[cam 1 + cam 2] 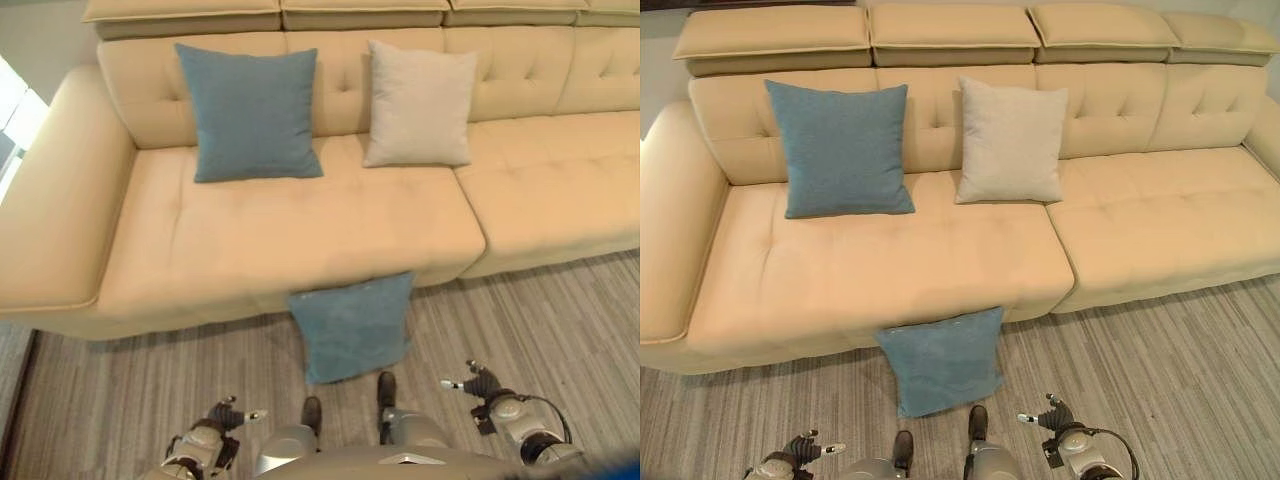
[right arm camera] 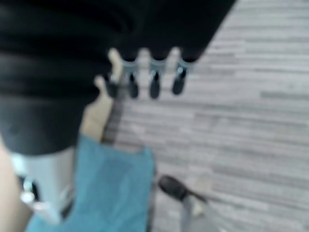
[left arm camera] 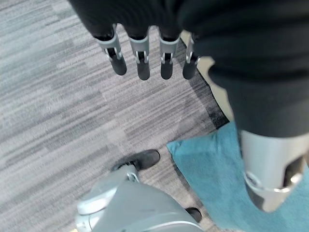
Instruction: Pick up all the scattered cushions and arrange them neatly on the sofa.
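No readable text, labels, numbers or signs anywhere.

Living room of a home.
Long cream tufted sofa (image 1: pixel 320 220) carrying throw cushions (image 1: pixel 255 110), striped grey carpet (image 1: pixel 560 320) ahead of both hands.

Head views down over sofa (image 1: pixel 300 230)

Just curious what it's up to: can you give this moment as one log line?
sofa: blue cushion, beige cushion | floor: blue cushion leaning on sofa | left robot hand, right robot hand: open, empty
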Motion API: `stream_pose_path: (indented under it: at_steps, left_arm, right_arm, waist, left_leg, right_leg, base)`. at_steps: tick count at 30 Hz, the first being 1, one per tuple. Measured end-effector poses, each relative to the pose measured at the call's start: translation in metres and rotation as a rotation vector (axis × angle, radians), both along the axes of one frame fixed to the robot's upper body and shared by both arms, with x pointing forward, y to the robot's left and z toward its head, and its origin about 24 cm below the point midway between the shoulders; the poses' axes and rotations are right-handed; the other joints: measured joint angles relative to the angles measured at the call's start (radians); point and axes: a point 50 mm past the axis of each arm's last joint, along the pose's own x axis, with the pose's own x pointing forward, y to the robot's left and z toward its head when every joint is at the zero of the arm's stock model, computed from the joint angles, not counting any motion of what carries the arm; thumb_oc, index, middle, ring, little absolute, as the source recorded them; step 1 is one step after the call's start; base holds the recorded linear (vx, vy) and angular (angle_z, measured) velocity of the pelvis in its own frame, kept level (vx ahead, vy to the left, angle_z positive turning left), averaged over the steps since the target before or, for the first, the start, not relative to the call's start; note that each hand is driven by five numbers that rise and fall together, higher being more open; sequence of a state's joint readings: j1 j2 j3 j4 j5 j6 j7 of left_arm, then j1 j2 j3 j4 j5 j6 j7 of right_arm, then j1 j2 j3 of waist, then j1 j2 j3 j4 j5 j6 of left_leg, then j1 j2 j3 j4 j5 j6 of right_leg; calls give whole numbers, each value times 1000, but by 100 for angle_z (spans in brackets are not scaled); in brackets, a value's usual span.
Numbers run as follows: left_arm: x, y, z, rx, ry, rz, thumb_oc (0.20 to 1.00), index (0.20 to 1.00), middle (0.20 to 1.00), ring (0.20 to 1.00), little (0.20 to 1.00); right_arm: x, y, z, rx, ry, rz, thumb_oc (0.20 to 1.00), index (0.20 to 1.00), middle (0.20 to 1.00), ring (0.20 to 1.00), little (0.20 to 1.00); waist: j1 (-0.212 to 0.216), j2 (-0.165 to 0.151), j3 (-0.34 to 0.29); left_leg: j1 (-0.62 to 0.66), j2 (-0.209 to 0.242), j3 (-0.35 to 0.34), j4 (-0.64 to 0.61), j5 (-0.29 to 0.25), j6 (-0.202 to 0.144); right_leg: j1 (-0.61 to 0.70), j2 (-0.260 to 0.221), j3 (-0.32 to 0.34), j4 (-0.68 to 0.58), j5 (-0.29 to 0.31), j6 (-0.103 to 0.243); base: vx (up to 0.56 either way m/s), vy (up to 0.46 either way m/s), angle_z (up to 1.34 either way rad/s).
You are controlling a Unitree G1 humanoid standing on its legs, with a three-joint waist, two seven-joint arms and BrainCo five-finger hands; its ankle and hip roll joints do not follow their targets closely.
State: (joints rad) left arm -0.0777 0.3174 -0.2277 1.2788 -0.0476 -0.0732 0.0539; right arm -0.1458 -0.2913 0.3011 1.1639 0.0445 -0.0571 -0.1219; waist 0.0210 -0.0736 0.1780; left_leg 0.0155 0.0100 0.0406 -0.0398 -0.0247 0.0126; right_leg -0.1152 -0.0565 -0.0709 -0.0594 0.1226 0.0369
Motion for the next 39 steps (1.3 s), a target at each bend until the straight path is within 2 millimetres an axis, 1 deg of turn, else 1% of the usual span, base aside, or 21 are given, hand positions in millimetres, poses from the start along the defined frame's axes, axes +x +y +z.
stream_pose_path:
  at_steps: [3,4,5,6,7,9,11,12,13,14,16,19,21,23,24,26,27,29,31,34,39]
  left_arm:
    - [19,-2,5,4,-50,-10,1000,1000,1000,1000,1000]
    - [32,-3,10,14,-94,-7,1000,1000,1000,1000,1000]
    - [58,-7,21,17,-188,-17,1000,1000,1000,1000,1000]
    - [75,-9,30,26,-254,-26,1000,1000,1000,1000,1000]
    - [87,-10,36,37,-292,-28,1000,1000,1000,1000,1000]
    - [133,-17,66,45,-468,-13,1000,1000,1000,1000,1000]
    - [186,-17,115,109,-657,-44,1000,1000,1000,1000,1000]
    - [197,-22,125,109,-691,-61,1000,1000,1000,1000,1000]
    - [201,-28,128,98,-710,-55,1000,1000,1000,1000,1000]
    - [205,-32,132,92,-742,-23,1000,1000,1000,1000,1000]
    - [223,-36,154,68,-837,38,1000,1000,1000,1000,1000]
    - [240,-45,176,29,-909,96,1000,1000,1000,1000,1000]
    - [246,-48,183,37,-924,92,1000,1000,1000,1000,1000]
    - [257,-50,204,35,-987,125,1000,1000,1000,1000,1000]
    - [262,-51,214,37,-1018,132,1000,1000,1000,1000,1000]
    - [265,-52,220,38,-1038,139,1000,1000,1000,1000,1000]
    - [270,-54,230,35,-1065,140,1000,1000,1000,1000,1000]
    - [283,-54,267,-8,-1184,172,1000,1000,1000,1000,1000]
    - [289,-56,291,-71,-1258,188,1000,1000,1000,1000,1000]
    - [296,-61,321,-108,-1337,156,1000,1000,1000,1000,1000]
    - [301,-69,359,-186,-1433,145,1000,1000,1000,1000,1000]
  right_arm:
    - [6,-3,4,-10,-21,0,1000,1000,1000,1000,1000]
    - [9,-5,6,-20,-37,-1,1000,1000,1000,1000,1000]
    - [18,-11,12,-39,-60,-6,1000,1000,1000,1000,1000]
    - [25,-16,16,-53,-81,-13,1000,1000,1000,1000,1000]
    - [39,-16,24,-64,-126,-14,1000,1000,1000,1000,1000]
    - [74,-22,50,-94,-265,-29,1000,1000,1000,1000,1000]
    - [137,-10,102,-90,-493,-41,1000,1000,1000,1000,1000]
    - [153,-4,118,-85,-554,-32,1000,1000,1000,1000,1000]
    - [162,1,127,-82,-590,-41,1000,1000,1000,1000,1000]
    - [169,-1,138,-106,-638,-69,1000,1000,1000,1000,1000]
    - [194,-1,178,-120,-778,-107,1000,1000,1000,1000,1000]
    - [212,-2,216,-119,-909,-179,1000,1000,1000,1000,1000]
    - [218,0,232,-115,-958,-204,1000,1000,1000,1000,1000]
    - [221,-10,248,-144,-1018,-256,1000,1000,1000,1000,1000]
    - [222,-12,254,-154,-1038,-276,1000,1000,1000,1000,1000]
    - [222,-15,255,-169,-1043,-292,1000,1000,1000,1000,1000]
    - [222,-17,259,-173,-1054,-303,1000,1000,1000,1000,1000]
    - [227,-19,283,-167,-1128,-327,1000,1000,1000,1000,1000]
    - [229,-21,294,-157,-1165,-342,1000,1000,1000,1000,1000]
    - [229,-26,309,-139,-1222,-356,1000,1000,1000,1000,1000]
    - [230,-30,331,-134,-1292,-361,1000,1000,1000,1000,1000]
  waist:
    - [-3,8,9]
    - [-3,13,15]
    - [-1,20,43]
    - [1,22,69]
    - [-2,21,93]
    - [-2,13,156]
    - [-3,-19,280]
    - [-4,-12,324]
    - [-4,-9,321]
    - [-7,-3,311]
    - [-9,3,314]
    - [-15,9,329]
    - [-16,10,332]
    - [-11,10,329]
    - [-13,10,308]
    - [-16,7,268]
    - [-16,7,255]
    - [-33,3,244]
    - [-46,-3,234]
    - [-57,-4,230]
    - [-67,-4,229]
  left_leg:
    - [-37,18,-16,26,-10,-15]
    - [-78,22,-32,55,-16,-25]
    - [-129,24,-53,91,-18,-27]
    - [-160,24,-58,112,-18,-30]
    - [-190,25,-64,132,-20,-34]
    - [-347,22,-96,231,-31,-54]
    - [-551,14,-116,358,-44,-65]
    - [-575,13,-123,379,-42,-67]
    - [-600,10,-124,396,-46,-66]
    - [-671,5,-121,437,-58,-64]
    - [-826,3,-108,493,-56,-62]
    - [-983,-12,-107,586,-76,-61]
    - [-1032,-13,-107,627,-86,-63]
    - [-1083,-19,-106,644,-95,-57]
    - [-1112,-21,-107,648,-94,-56]
    - [-1163,-25,-107,651,-94,-56]
    - [-1189,-27,-107,653,-92,-55]
    - [-1262,-31,-105,654,-83,-60]
    - [-1301,-34,-103,655,-80,-60]
    - [-1345,-35,-101,658,-79,-59]
    - [-1419,-34,-96,703,-89,-57]
  right_leg:
    - [-15,16,-19,1,-2,-14]
    - [-39,18,-35,10,-11,-22]
    - [-78,22,-54,39,-17,-23]
    - [-110,21,-60,65,-24,-28]
    - [-133,21,-66,87,-31,-35]
    - [-295,9,-90,219,-73,-38]
    - [-503,-8,-100,364,-93,-64]
    - [-522,-11,-106,383,-94,-67]
    - [-551,-17,-106,402,-102,-65]
    - [-627,-27,-102,448,-126,-69]
    - [-777,-38,-95,500,-112,-56]
    - [-933,-52,-84,580,-118,-73]
    - [-977,-55,-82,607,-122,-81]
    - [-1028,-63,-79,627,-125,-82]
    - [-1054,-66,-79,628,-124,-84]
    - [-1104,-69,-79,632,-124,-82]
    - [-1131,-71,-78,635,-123,-81]
    - [-1204,-74,-77,635,-113,-87]
    - [-1248,-74,-70,635,-107,-88]
    - [-1292,-75,-66,636,-103,-89]
    - [-1360,-73,-55,656,-100,-86]
  base:
    - [-71,-114,16]
    - [-89,-113,41]
    - [-116,-125,44]
    - [-208,-157,30]
    - [-219,-149,25]
    - [-176,-115,38]
    - [-98,-50,28]
    - [-70,-14,12]
    - [-83,-2,9]
    - [-135,11,-5]
    - [-102,11,-3]
    - [-17,3,4]
    - [0,0,0]
    - [38,-1,3]
    - [43,1,4]
    - [16,4,2]
    - [15,5,4]
    - [0,0,0]
    - [0,0,0]
    - [10,1,-1]
    - [27,18,-4]
